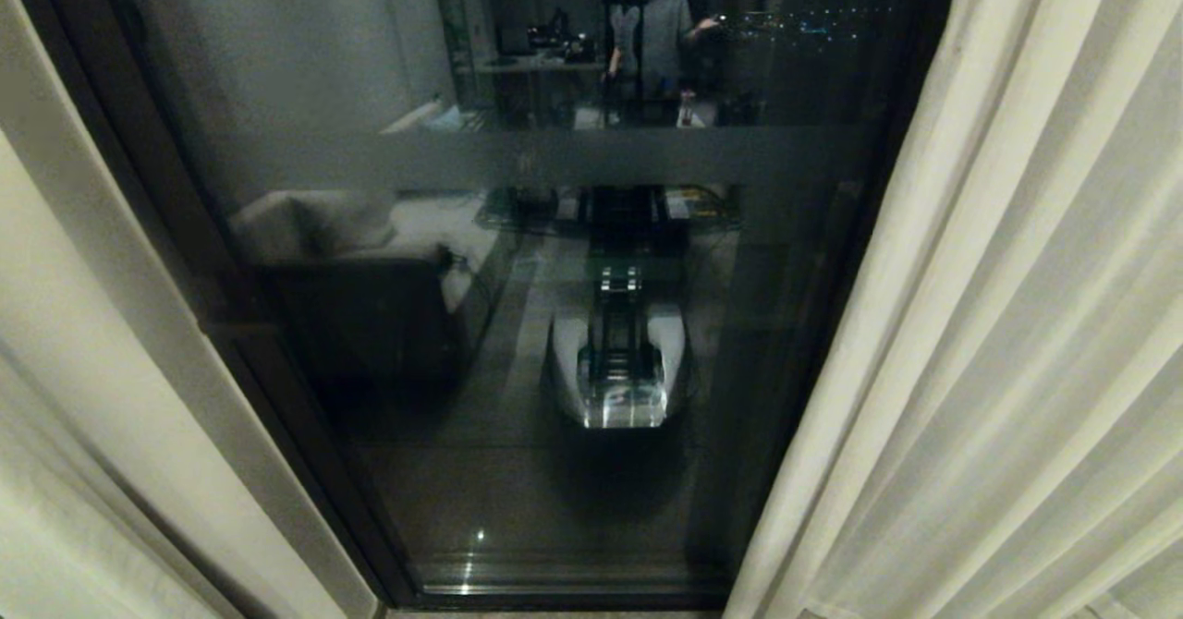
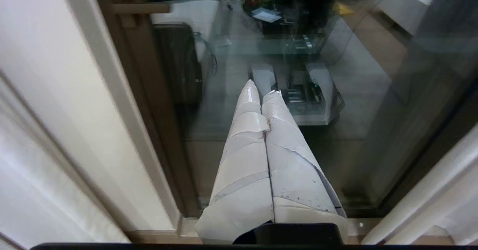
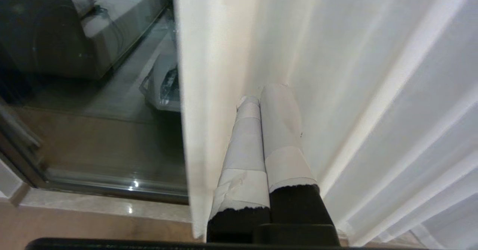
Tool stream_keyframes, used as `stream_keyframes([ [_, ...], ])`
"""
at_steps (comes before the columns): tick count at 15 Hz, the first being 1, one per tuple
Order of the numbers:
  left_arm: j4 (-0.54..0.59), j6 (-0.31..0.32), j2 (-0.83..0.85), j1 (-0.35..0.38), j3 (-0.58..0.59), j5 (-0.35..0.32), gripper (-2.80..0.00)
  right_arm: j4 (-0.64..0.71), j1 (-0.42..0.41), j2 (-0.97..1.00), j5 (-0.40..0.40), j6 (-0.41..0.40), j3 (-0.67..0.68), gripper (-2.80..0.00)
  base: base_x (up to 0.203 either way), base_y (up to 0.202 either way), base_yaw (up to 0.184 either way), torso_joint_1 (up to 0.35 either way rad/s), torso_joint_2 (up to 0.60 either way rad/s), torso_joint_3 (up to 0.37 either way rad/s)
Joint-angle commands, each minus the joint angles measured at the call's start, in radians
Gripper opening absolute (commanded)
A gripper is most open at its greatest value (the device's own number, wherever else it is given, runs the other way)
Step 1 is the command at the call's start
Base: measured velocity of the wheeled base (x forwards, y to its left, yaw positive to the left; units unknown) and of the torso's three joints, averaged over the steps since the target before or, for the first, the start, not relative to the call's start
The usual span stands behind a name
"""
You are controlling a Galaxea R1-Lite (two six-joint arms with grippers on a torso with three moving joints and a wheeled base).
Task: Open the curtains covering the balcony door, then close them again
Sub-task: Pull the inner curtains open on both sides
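The left claw [image 2: 261, 86] is clenched, its two tape-wrapped fingers [image 2: 246, 160] pressed flat together with nothing between them. It points down toward the lower part of the balcony door [image 2: 239, 104], in front of the bare glass and apart from any cloth. The right claw [image 3: 263, 93] is clenched too and holds nothing; its taped fingers [image 3: 280, 130] lie against the front of the right curtain panel [image 3: 336, 74], just beside that panel's inner edge, tips among the folds. Neither claw shows in the head view.

The curtains [image 1: 998, 323] hang drawn apart, one panel at each side of the door, leaving the glass [image 1: 554, 323] between them uncovered. They are cream cloth, thin and finely woven, falling in long straight pleats down to the floor. The left panel [image 1: 74, 416] sits against a pale wall edge beside the door's dark frame [image 1: 277, 388].

The door is tall dark-framed glass with a frosted band [image 1: 601, 157] running across it. Its smooth pane mirrors the room: the robot's white base, a sofa, and a person [image 1: 652, 37] standing at the back. A polished stone sill [image 3: 104, 205] runs along its foot.
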Motion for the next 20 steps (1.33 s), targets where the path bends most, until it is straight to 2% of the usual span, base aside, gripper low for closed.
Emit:
stream_keyframes([
  [1,-0.002,-0.001,-0.002,0.0,0.0,0.002,-2.8,0.0,0.0,0.002,0.001,-0.001,0.001,-2.8,0.0,-0.19,0.002,0.002,0.01,0.002],
  [4,-0.002,0.001,-0.002,0.0,0.0,0.005,-2.8,0.0,0.0,0.002,0.001,-0.001,-0.001,-2.8,0.0,-0.157,0.003,0.0,0.0,0.009],
  [20,-0.002,0.001,-0.002,0.0,0.0,0.005,-2.8,0.0,0.0,0.002,0.001,-0.001,0.0,-2.8,0.0,0.0,0.0,0.0,0.0,0.0],
])
